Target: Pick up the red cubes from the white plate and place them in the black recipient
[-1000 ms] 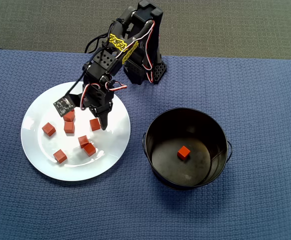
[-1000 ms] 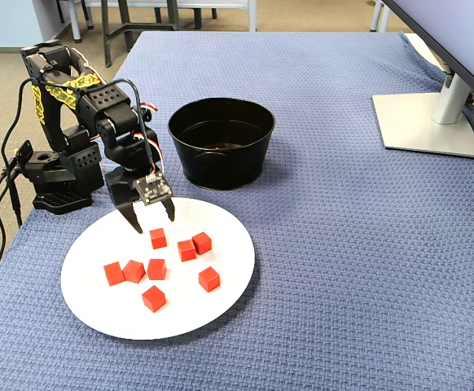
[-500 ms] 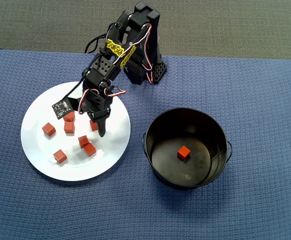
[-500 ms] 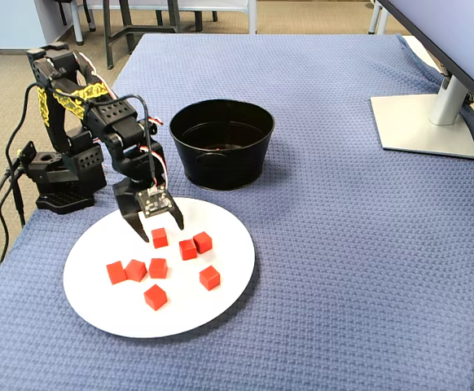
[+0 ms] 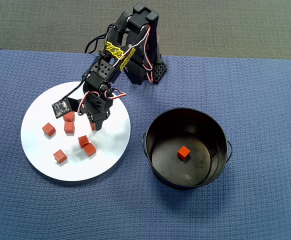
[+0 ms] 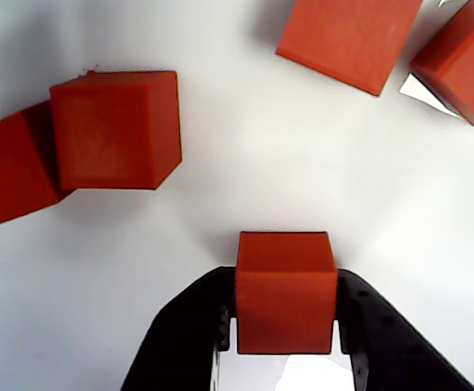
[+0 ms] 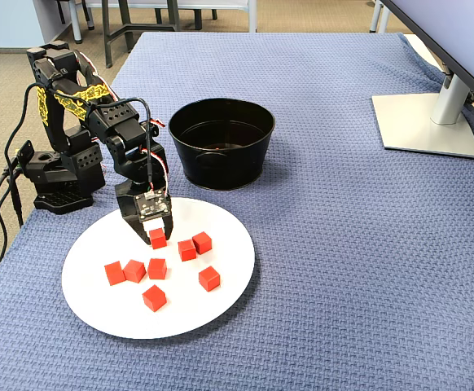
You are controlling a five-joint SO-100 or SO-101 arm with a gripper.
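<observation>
I count one red cube (image 5: 184,152) already in the black recipient (image 5: 155,165) — my gripper (image 6: 286,346) is clamped on another cube (image 6: 286,293) low over the white plate (image 5: 40,155), with seven more still lying there to move

The claw (image 6: 286,346) stands low over the white plate (image 6: 245,147), jaws pressed on either side of one red cube (image 6: 286,289). Bare plate lies directly ahead of it in the wrist view. Ahead to the left two touching cubes (image 6: 98,134) crowd the way; ahead to the right two more (image 6: 351,37) sit near the frame's top edge.
</observation>
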